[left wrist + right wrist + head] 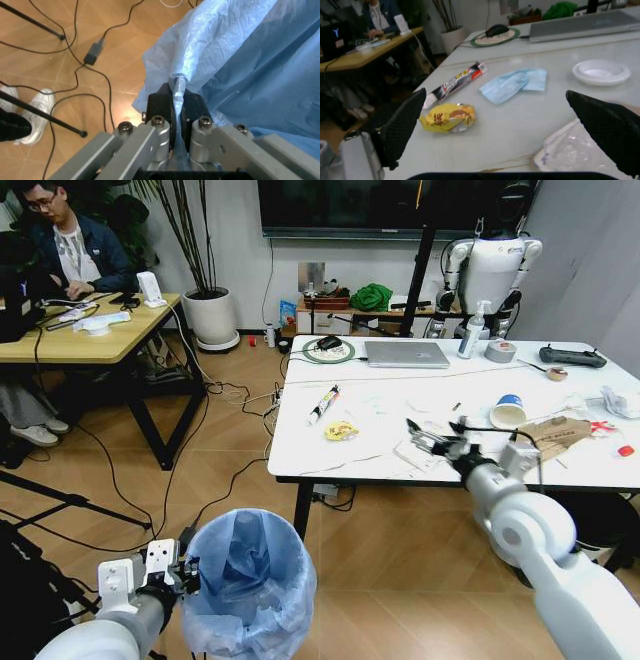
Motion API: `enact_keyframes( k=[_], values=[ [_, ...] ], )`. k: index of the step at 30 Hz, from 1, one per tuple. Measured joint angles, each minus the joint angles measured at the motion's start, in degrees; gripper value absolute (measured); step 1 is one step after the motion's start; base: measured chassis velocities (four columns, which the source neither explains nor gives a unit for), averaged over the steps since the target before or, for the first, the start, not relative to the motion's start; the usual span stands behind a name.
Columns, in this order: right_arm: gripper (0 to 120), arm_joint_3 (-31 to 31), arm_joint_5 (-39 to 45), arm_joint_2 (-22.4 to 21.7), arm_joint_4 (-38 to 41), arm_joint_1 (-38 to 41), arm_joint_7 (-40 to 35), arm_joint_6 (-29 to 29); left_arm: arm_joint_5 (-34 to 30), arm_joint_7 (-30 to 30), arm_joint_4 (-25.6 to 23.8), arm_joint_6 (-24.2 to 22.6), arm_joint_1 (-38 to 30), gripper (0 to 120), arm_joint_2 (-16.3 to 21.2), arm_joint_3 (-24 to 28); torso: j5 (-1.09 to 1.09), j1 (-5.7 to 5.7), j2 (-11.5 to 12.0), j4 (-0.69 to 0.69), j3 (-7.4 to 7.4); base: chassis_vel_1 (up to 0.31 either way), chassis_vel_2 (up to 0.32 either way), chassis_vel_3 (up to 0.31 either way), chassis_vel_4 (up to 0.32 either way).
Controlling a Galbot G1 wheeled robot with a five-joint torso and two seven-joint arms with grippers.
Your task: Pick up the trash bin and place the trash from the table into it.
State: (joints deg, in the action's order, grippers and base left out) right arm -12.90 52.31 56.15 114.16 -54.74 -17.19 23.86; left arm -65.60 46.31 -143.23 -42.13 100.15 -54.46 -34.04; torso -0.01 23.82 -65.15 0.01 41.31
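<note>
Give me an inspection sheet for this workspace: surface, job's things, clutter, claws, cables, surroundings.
Surface: white table, glossy, littered.
Job's things: bin with blue bag, off the table at its near left corner; yellow wrapper, paper cup, torn cardboard and face mask lie on the table.
Clutter: laptop, tape roll, spray bottle, mouse.
Claws: left claw shut on the bin's rim; right claw open above the table, near the wrapper.
Cables: several loose on the floor left of the table.
Surroundings: wooden desk, potted plant.
</note>
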Motion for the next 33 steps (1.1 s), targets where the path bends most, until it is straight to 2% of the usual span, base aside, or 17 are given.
enact_keyframes(
  k=[2,9,24,33],
  values=[
    [100,2.88,0.08,1.14,-2.30,2.02,-3.29,0.96,-0.23,0.19,0.00,0.00,-0.02,0,0.05,-0.01,0.02,0.00,0.02,0.01,0.00,0.000,0.000,0.000,0.000],
    [100,5.31,1.23,4.31,-6.76,4.85,-13.36,5.51,-0.20,0.23,0.00,0.00,-0.10,0,-0.81,0.17,0.01,-0.02,0.07,-0.01,-0.03,0.000,0.000,0.000,0.000],
    [100,5.04,0.40,0.99,-8.95,6.73,-15.13,8.05,-0.15,0.01,-0.01,0.00,-0.55,0,-1.56,0.60,0.01,-0.05,0.12,-0.01,-0.07,0.000,0.000,0.000,0.000],
    [100,6.16,0.47,1.16,-9.02,6.19,-15.13,8.46,-0.43,-0.01,0.00,0.00,-1.01,0,-1.35,0.35,0.01,-0.06,0.14,-0.01,-0.08,0.000,0.000,0.000,0.000]
  ],
)
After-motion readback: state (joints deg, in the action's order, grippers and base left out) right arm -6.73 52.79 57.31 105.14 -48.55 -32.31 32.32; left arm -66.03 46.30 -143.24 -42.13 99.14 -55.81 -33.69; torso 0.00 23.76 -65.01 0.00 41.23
